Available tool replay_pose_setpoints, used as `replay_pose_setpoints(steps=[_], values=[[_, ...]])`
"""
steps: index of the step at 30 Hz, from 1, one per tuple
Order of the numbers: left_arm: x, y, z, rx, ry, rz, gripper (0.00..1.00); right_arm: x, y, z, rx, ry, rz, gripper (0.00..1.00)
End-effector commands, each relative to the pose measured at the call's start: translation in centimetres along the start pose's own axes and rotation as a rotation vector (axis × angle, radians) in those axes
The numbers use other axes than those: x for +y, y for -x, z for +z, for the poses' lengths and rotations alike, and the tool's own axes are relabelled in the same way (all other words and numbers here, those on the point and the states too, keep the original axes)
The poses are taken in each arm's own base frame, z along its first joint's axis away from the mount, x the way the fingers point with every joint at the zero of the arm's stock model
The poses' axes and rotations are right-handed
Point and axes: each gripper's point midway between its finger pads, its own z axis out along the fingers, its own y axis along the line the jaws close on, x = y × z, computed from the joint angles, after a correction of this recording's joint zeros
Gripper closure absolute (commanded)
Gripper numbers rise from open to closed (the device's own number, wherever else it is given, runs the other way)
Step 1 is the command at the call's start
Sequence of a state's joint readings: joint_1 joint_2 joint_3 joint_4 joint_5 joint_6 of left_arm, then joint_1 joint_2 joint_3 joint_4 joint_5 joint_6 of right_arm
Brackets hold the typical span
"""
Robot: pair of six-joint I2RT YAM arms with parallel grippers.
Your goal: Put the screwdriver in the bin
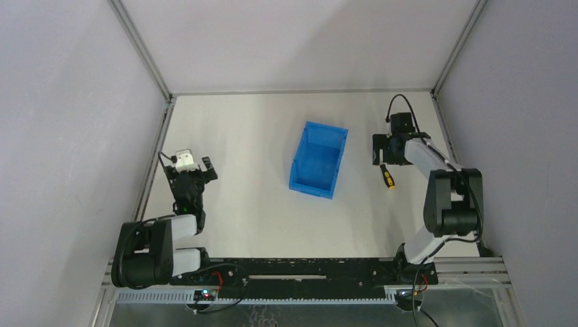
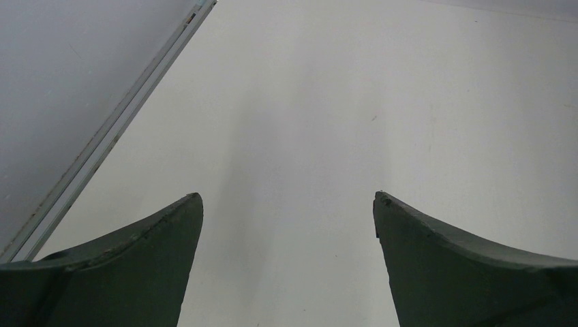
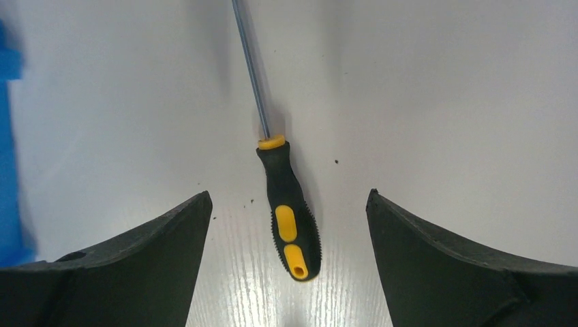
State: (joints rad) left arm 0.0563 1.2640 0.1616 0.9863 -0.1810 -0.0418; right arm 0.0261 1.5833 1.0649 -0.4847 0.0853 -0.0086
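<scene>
The screwdriver [image 1: 388, 178] lies flat on the white table, right of the blue bin [image 1: 311, 187]. In the right wrist view its black and yellow handle [image 3: 290, 211] lies between my open fingers, and the grey shaft [image 3: 249, 68] points away from me. My right gripper [image 1: 380, 161] hovers over the shaft, open, its midpoint [image 3: 287, 194] above it, with both fingers clear of it. The bin is empty and shows as a blue blur at the left edge of the right wrist view [image 3: 8, 170]. My left gripper [image 1: 192, 172] is open and empty at the table's left, seen over bare table in its wrist view [image 2: 286, 196].
Grey enclosure walls with metal corner rails stand around the table; one rail [image 2: 102, 139] runs close on the left of my left gripper. The right wall rail [image 1: 443, 129] is just behind my right arm.
</scene>
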Motion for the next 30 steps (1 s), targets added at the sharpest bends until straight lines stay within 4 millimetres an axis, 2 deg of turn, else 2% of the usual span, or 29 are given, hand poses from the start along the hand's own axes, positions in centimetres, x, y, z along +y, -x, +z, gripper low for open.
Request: replay_pose_setpoints(steps=[1, 2, 8, 10, 11, 13, 14, 17, 21, 27, 30], values=[[-0.1, 3.2, 0.8, -0.102, 0.004, 0.000, 0.00, 0.4, -0.6, 1.7, 0.087, 0.058, -0.038, 0.11], [-0.1, 3.2, 0.8, -0.101, 0.004, 0.000, 0.00, 0.0, -1.0, 2.2, 0.108, 0.065, -0.013, 0.13], [-0.2, 3.2, 0.8, -0.101, 0.003, 0.000, 0.00, 1.2, -3.6, 4.4, 0.211, 0.150, -0.002, 0.34], [-0.1, 3.2, 0.8, -0.101, 0.006, 0.000, 0.00, 1.3, -3.8, 4.8, 0.223, 0.152, 0.001, 0.44], [-0.1, 3.2, 0.8, -0.101, 0.004, 0.000, 0.00, 1.2, -3.8, 4.8, 0.223, 0.146, 0.006, 0.54], [-0.2, 3.2, 0.8, -0.101, 0.004, 0.000, 0.00, 1.1, -3.0, 4.4, 0.205, 0.136, 0.025, 0.84], [-0.2, 3.2, 0.8, -0.102, 0.004, 0.000, 0.00, 1.1, -2.2, 3.9, 0.183, 0.135, 0.034, 0.92], [-0.2, 3.2, 0.8, -0.102, 0.003, 0.000, 0.00, 0.9, 0.8, 1.1, 0.090, 0.125, 0.065, 1.00], [-0.1, 3.2, 0.8, -0.102, 0.005, 0.000, 0.00, 0.7, 4.2, -3.5, 0.016, 0.111, 0.133, 1.00], [-0.2, 3.2, 0.8, -0.101, 0.003, 0.000, 0.00, 1.7, 7.1, -10.2, -0.062, 0.146, 0.198, 1.00], [-0.2, 3.2, 0.8, -0.101, 0.003, 0.000, 0.00, 4.1, 7.7, -13.0, -0.067, 0.166, 0.183, 1.00]])
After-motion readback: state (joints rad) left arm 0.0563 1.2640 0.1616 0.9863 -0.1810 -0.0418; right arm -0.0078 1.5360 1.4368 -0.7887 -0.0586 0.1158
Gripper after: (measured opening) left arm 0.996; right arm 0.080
